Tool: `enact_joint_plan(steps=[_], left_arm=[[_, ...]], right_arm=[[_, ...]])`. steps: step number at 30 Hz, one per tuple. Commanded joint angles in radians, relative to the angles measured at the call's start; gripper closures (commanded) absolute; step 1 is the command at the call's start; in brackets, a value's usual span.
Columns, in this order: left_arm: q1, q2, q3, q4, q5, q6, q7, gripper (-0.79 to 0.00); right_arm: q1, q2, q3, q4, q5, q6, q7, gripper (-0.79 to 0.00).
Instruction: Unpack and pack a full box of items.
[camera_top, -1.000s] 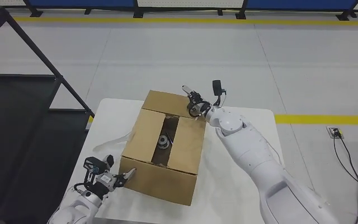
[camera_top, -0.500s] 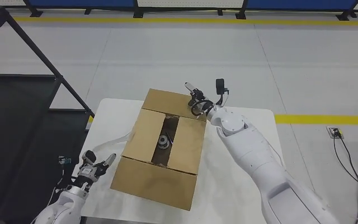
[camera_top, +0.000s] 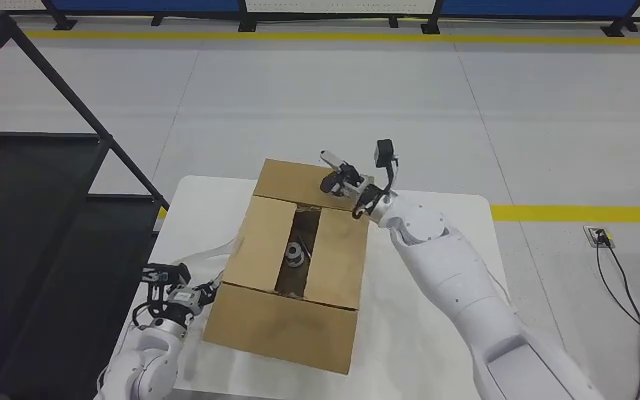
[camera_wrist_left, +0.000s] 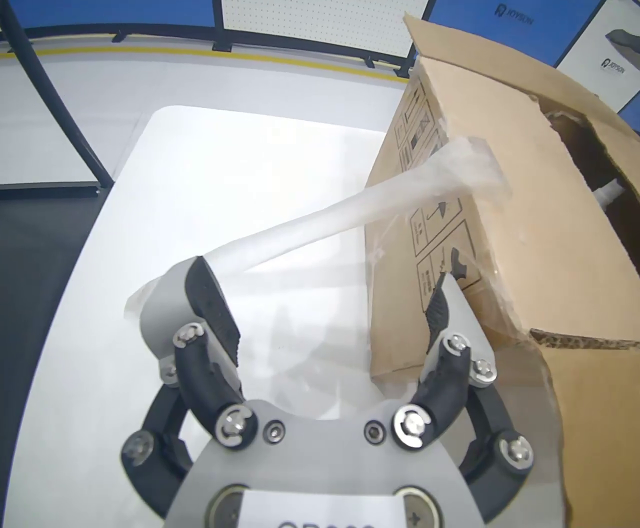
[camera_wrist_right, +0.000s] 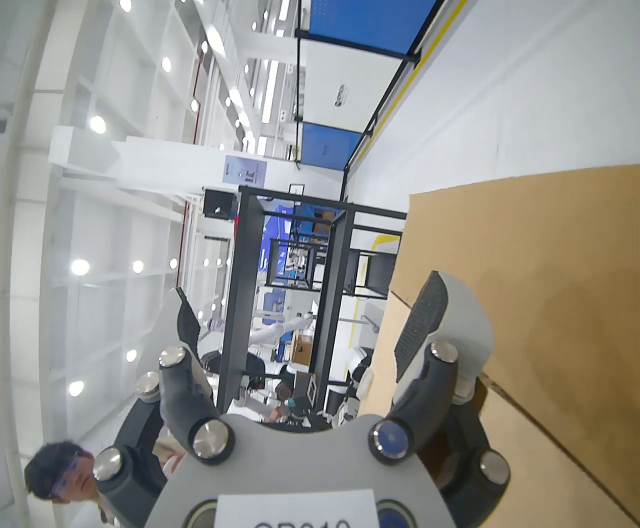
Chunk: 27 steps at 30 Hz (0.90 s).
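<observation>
The left gripper (camera_wrist_left: 325, 262), jaws wide open and clamping nothing, sits just beside the box (camera_wrist_left: 525, 225) corner, a tape strip (camera_wrist_left: 320, 223) reaching one finger.

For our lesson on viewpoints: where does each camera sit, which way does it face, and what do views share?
Top view: above the arms, looking down on table and cardboard box; left gripper by its near corner, right gripper over its far flap.
Left wrist view: on the left wrist, facing the box's side and a tape strip; own open fingers show.
Right wrist view: on the right wrist, facing over the far flap into the hall; own open fingers show.
Shared: the box appears in all three.
</observation>
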Motion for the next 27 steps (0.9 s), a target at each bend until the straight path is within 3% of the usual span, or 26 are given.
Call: enact_joint_plan(steps=[1, 11, 27], left_arm=[[0.006, 0.001, -0.004, -0.002, -0.009, -0.027, 0.006, -0.785], [0.057, 0.007, -0.012, -0.044, 0.015, -0.110, 0.041, -0.785], [0.098, 0.006, -0.059, -0.078, -0.091, -0.119, 0.084, -0.785]], right_arm=[[-0.008, 0.008, 0.001, -0.031, -0.017, 0.014, 0.076, -0.785], [-0.036, 0.027, -0.028, -0.137, -0.151, 0.134, 0.249, -0.785], [-0.041, -0.028, -0.131, -0.135, -0.273, 0.277, 0.195, -0.785]])
